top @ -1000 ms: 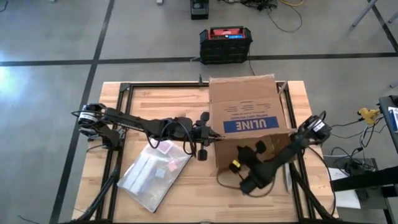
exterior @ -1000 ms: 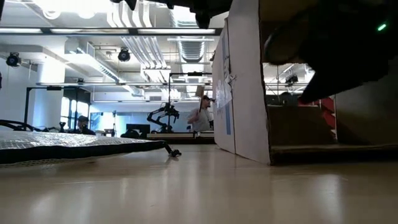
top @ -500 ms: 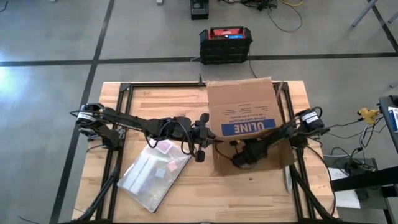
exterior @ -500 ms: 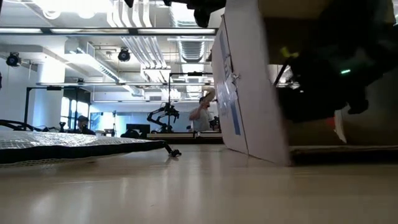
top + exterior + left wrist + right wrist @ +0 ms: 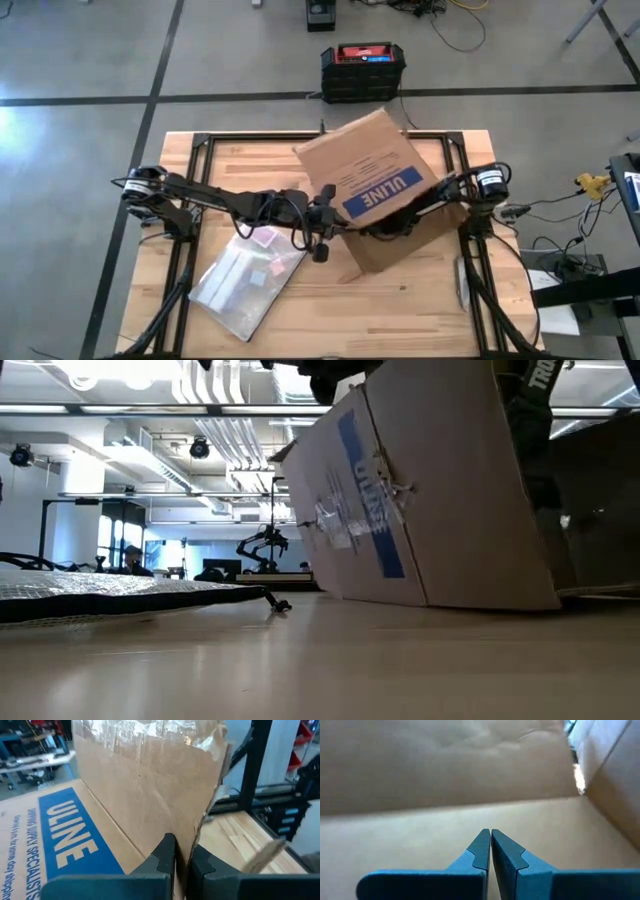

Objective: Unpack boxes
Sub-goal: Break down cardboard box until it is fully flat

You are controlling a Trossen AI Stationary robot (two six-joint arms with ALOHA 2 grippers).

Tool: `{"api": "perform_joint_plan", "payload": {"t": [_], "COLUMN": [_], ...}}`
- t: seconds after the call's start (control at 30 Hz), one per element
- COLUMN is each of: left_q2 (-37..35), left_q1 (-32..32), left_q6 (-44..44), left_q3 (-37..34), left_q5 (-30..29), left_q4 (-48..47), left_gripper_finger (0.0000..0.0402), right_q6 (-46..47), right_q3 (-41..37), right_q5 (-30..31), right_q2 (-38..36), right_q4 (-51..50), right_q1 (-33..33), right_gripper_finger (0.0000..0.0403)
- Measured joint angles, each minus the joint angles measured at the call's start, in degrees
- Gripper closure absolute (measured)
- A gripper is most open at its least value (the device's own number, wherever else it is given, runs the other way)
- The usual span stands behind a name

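The brown cardboard box (image 5: 372, 195) with the blue ULINE label lies turned and tipped on the table, resting on a lower edge (image 5: 440, 603). My left gripper (image 5: 333, 214) is at the box's left corner, shut on a flap. My right gripper (image 5: 491, 834) reaches from the table's right into the box's open side (image 5: 392, 232), fingers shut, with bare cardboard all around it. The box walls hide its fingertips in the high view. My left gripper pinches the edge of a cardboard flap (image 5: 196, 840) between its two fingers, coming nearly level from the table's left. The flap stands upright in the hold, with clear tape along its upper rim (image 5: 150, 732). My right gripper is shut inside the box; I cannot tell whether its fingertips touch the inner wall (image 5: 470, 815).
A clear plastic bag (image 5: 247, 280) lies flat on the table near the front left, also seen in the low view (image 5: 110, 595). A black-and-red case (image 5: 362, 68) stands on the floor beyond the far edge. Black frame rails (image 5: 200, 150) run along the table's sides.
My right gripper has swung from the box's near side toward the table's far edge, into the box, turning as it went. The box has turned about on the table and tipped over to one side, its label now slanted.
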Motion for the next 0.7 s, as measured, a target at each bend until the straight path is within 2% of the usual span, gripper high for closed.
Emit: {"api": "perform_joint_plan", "payload": {"t": [0.23, 0.33, 0.47, 0.7], "left_q2": [-0.36, -0.65, -1.39, -2.10], "left_q1": [-0.24, -0.31, -0.33, 0.13], "left_q6": [-0.85, -1.03, -1.27, -3.45], "left_q3": [0.12, 0.14, 0.16, -0.13], "left_q5": [1.13, 1.65, 1.65, -10.02], "left_q4": [-11.45, -14.27, -20.35, -35.84], "left_gripper_finger": [0.0401, 0.0402, 0.0402, 0.0401], "right_q6": [-12.69, -17.34, -19.17, -23.32], "right_q3": [0.09, 0.11, -0.02, 0.15], "right_q5": [-9.85, -11.45, -14.04, -15.51], "right_q2": [-1.09, -1.68, -4.62, -15.63], "right_q4": [-0.45, -0.77, -3.26, -5.50], "right_q1": [6.41, 11.33, 18.20, 27.14], "right_gripper_finger": [0.0403, 0.0403, 0.0403, 0.0403]}}
